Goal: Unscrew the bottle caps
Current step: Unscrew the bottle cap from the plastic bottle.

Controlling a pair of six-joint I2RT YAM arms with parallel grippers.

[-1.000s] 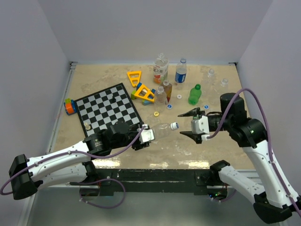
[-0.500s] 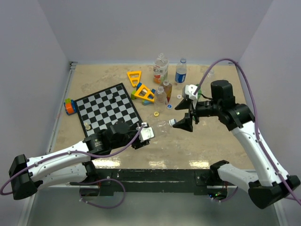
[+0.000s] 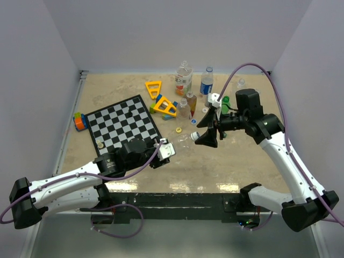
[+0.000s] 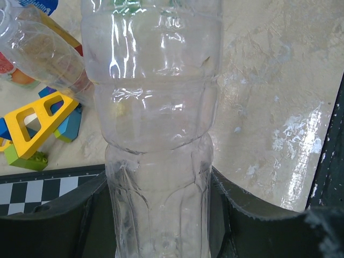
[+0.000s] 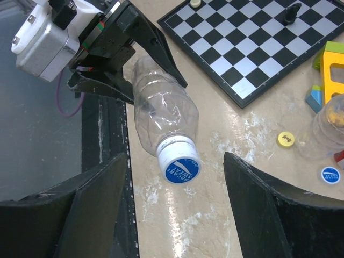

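You're clamping the clear bottle (image 5: 161, 115) in your L gripper (image 3: 167, 150), holding it sideways nr the front edge of the desk (image 3: 242, 166). R gripper (image 3: 204, 129) is hanging spread, jaws either side of the blue-white cap (image 5: 180, 164), not biting yet. Loose caps (image 3: 178, 130) are lying around: prob. partway, this one's still on.

Plain pale grey walls (image 3: 161, 32) on three sides, beige mottled tabletop (image 3: 215, 166), glossy glare near its front edge
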